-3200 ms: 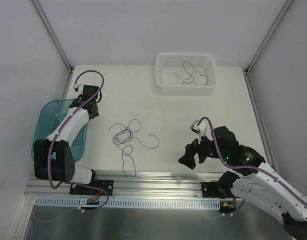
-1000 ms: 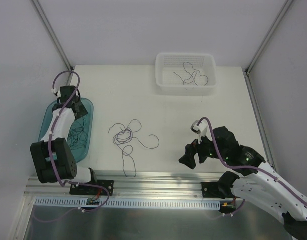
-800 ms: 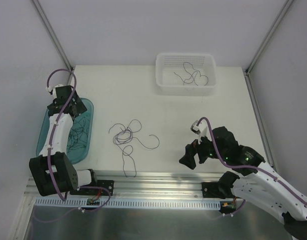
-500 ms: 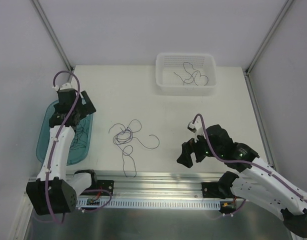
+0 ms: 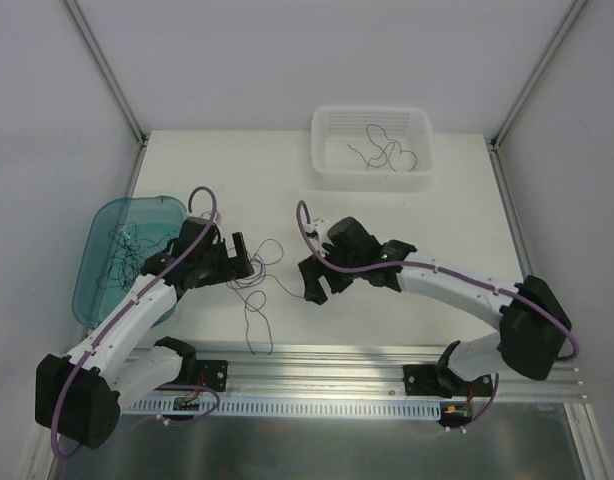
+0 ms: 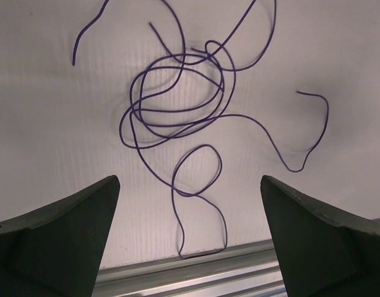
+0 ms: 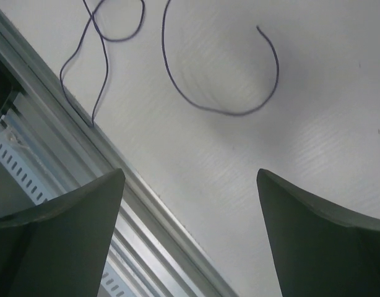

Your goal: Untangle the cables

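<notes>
1. Two containers: a white basket (image 5: pixel 372 182) at the far edge of the worktop (image 5: pixel 237 180) holds a few loose, thin cables (image 5: pixel 387 152). A teal tub (image 5: pixel 137 201) on the left holds a dark tangle of them.
2. One knotted purple clump (image 5: pixel 252 275) lies on the worktop between the two hands; its strands cannot be counted.
3. The clump's long axis runs far to near, and its tail reaches the front rail (image 5: pixel 317 350).
4. The left hand (image 5: pixel 237 262) and right hand (image 5: pixel 315 282) both gape wide, holding nothing.

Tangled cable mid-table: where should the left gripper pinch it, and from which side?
Probably the dense knot where several loops overlap, taken straight down from above. It lies flat on the table, so a side approach finds nothing to grip. The open left gripper faces it.
</notes>
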Controlling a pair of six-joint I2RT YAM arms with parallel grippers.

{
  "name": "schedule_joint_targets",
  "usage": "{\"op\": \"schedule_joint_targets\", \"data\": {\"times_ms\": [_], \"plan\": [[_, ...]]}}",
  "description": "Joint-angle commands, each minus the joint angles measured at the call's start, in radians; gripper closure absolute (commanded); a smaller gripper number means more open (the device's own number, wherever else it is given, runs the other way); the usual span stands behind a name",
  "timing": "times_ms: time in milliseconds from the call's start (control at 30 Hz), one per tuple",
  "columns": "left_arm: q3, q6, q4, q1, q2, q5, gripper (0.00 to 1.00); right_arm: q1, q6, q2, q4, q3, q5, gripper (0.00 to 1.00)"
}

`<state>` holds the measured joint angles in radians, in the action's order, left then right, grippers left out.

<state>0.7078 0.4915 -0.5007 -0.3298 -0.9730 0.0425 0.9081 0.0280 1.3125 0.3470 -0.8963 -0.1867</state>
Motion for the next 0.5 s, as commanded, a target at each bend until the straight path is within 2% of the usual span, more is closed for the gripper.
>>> {"op": "schedule_joint_targets", "data": {"times_ms": [0,133,300,400,433,467], "plan": [[-0.056,0.07,0.002,-0.017,0.03,-0.032,0.01,0.026,0.055,0.172,-0.131,-0.153,-0.003,0.08],[-0.103,0.078,0.017,-0.017,0.059,-0.036,0.01,0.048,0.041,0.361,-0.196,-0.248,-0.046,0.12],[-0.148,0.111,0.039,-0.017,0.105,-0.075,0.01,0.06,0.012,0.517,-0.238,-0.32,-0.071,0.26],[-0.154,0.108,0.057,-0.017,0.109,-0.047,0.01,0.061,0.013,0.55,-0.233,-0.342,-0.069,0.41],[-0.153,0.107,0.059,-0.017,0.108,-0.044,0.01,0.061,0.016,0.562,-0.224,-0.357,-0.056,0.52],[-0.151,0.104,0.059,-0.015,0.105,-0.021,0.01,0.06,0.023,0.562,-0.22,-0.36,-0.048,0.59]]}}
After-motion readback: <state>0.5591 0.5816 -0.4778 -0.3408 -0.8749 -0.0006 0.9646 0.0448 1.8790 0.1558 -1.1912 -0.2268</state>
